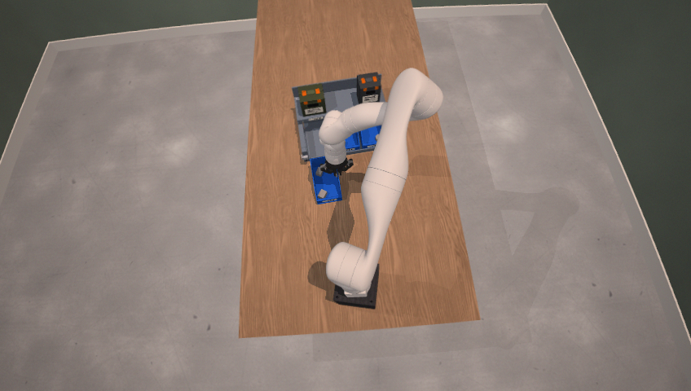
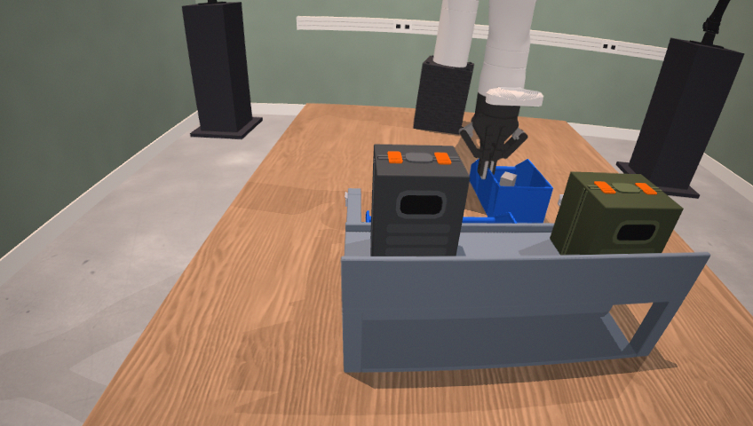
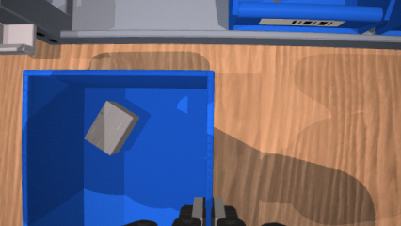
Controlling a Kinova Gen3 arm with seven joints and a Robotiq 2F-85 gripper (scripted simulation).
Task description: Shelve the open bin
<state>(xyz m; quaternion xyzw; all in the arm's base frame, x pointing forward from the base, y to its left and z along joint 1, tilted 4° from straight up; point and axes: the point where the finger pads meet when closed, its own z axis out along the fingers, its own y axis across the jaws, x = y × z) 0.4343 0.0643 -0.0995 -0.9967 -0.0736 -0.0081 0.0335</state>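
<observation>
The open blue bin (image 1: 325, 182) is in front of the left end of the grey shelf (image 1: 334, 108), a short way off its front lip. Two grey blocks lie inside the bin (image 3: 118, 146). My gripper (image 3: 207, 209) points down and is shut on the bin's thin right side wall, one finger on each side. From behind the shelf, the gripper (image 2: 486, 166) shows at the bin's (image 2: 512, 198) left rim. The empty gap in the shelf row (image 3: 141, 16) is straight ahead of the bin. I cannot tell whether the bin rests on the table.
Other blue bins (image 3: 311, 16) fill the shelf's right part. A dark grey box (image 2: 417, 201) and an olive box (image 2: 615, 213) stand on the shelf's top board. Black pillars (image 2: 218, 68) stand on the floor around the table.
</observation>
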